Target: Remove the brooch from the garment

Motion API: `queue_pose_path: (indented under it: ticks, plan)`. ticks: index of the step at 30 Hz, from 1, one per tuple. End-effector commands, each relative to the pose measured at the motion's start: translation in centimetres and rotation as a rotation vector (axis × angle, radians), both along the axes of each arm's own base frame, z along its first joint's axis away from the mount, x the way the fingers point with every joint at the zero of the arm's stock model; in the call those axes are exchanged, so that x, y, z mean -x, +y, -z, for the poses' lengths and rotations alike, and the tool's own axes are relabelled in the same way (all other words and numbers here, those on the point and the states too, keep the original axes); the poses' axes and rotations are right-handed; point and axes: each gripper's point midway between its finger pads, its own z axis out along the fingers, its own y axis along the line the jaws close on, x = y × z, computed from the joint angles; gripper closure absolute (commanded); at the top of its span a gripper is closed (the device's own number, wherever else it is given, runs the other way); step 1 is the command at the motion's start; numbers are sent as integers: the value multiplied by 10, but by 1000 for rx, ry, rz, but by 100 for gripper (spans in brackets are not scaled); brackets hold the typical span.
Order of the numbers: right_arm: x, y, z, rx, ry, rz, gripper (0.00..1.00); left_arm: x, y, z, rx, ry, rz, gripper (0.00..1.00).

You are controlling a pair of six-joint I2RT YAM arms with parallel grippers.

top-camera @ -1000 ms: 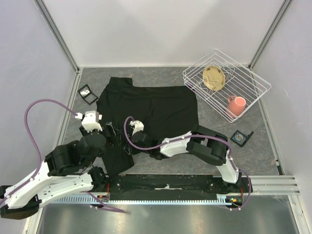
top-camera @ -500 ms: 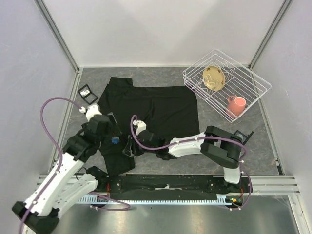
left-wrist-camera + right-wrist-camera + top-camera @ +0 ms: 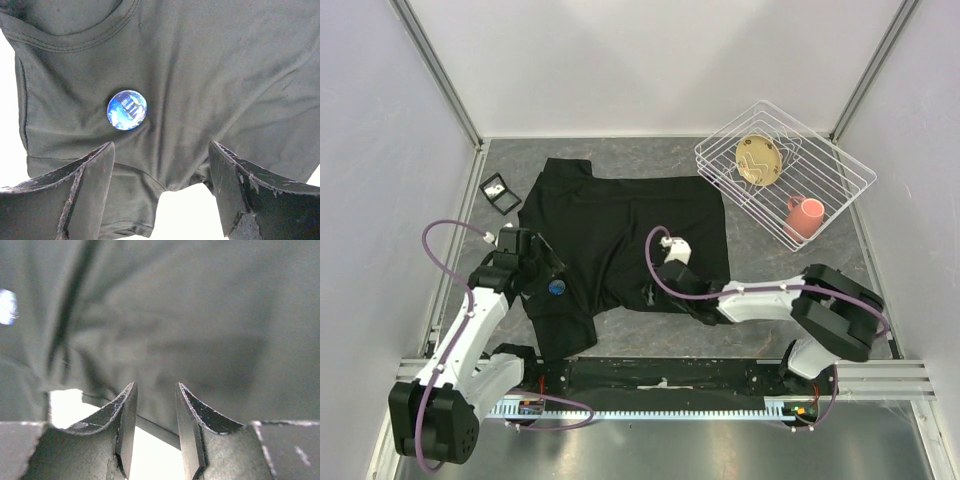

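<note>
The garment [image 3: 630, 225] is a black T-shirt spread flat on the grey table. A round blue brooch [image 3: 556, 289] is pinned near its lower left part. In the left wrist view the brooch [image 3: 127, 110] lies on the fabric [image 3: 210, 75] just beyond my left gripper [image 3: 160, 150], whose jaws stand wide open and empty above it. From the top the left gripper [image 3: 542, 275] is next to the brooch. My right gripper [image 3: 650, 290] hovers over the shirt's lower hem, to the right of the brooch. In its view the right gripper [image 3: 155, 386] is open by a narrow gap with nothing in it, and the brooch [image 3: 6, 306] is a blur at the left edge.
A white wire basket [image 3: 840, 175] at the back right holds a tan disc [image 3: 759, 160] and a pink mug [image 3: 806, 215]. A small black frame [image 3: 500, 192] lies left of the shirt. Another black frame [image 3: 813, 282] lies at the right.
The right gripper has drawn away to the right along the hem. The left gripper has come down and turned, and the blue brooch now shows uncovered on the shirt.
</note>
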Motion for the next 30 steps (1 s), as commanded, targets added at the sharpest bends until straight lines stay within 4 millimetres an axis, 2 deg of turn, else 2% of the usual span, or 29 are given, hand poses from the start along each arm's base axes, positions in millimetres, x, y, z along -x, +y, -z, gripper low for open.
queue_pose_path:
  ticks: [1, 4, 6, 8, 9, 11, 14, 15, 17, 18, 19, 20, 22, 23, 24, 25, 26, 27, 29, 30]
  plan:
    - [4, -60, 14, 136, -39, 134, 57, -13, -9, -5, 93, -45, -51, 19]
    - [10, -87, 25, 198, -35, 180, 57, -10, -4, 11, 101, 27, -98, 22]
    - [11, -100, 26, 236, -42, 203, 57, -9, -4, 17, 117, 62, -119, 32]
    - [10, -104, 21, 239, -52, 217, 57, -8, -5, 26, 128, 104, -132, 35]
    - [8, -104, 17, 242, -62, 222, 57, -7, -5, 30, 133, 120, -142, 40]
    - [6, -104, 10, 260, -77, 207, 57, -5, -3, 36, 129, 160, -163, 40]
    - [1, -84, -9, 228, -102, 153, 57, -1, 7, 45, 83, 218, -212, 43]
    - [-3, -70, -22, 204, -129, 122, 56, 0, 10, 47, 67, 230, -219, 41]
    - [-3, -54, -29, 189, -134, 79, 57, -2, 11, 50, 53, 244, -221, 37]
    - [-6, -40, -42, 169, -158, 57, 56, -3, 13, 51, 46, 244, -225, 30]
    - [-6, -33, -46, 164, -162, 41, 56, -5, 13, 50, 44, 242, -226, 27]
    - [-7, -19, -53, 151, -172, 20, 56, -5, 14, 51, 41, 241, -233, 25]
    - [-7, -7, -60, 138, -178, 0, 56, -7, 17, 51, 29, 233, -245, 24]
    - [-5, 0, -57, 140, -171, -19, 56, -7, 18, 51, 23, 232, -249, 24]
    - [-7, 12, -69, 98, -187, -25, 56, -8, 21, 52, 11, 234, -257, 25]
    - [-5, 18, -71, 83, -186, -32, 56, -8, 21, 52, 8, 234, -262, 28]
    - [-1, 25, -68, 82, -178, -51, 56, -7, 22, 53, 4, 242, -265, 30]
    - [-2, 33, -73, 62, -181, -57, 56, -8, 23, 53, 1, 245, -270, 34]
    - [2, 41, -65, 66, -161, -75, 56, -8, 23, 53, 1, 248, -280, 36]
    - [3, 48, -67, 51, -156, -88, 56, -8, 24, 53, -2, 249, -282, 37]
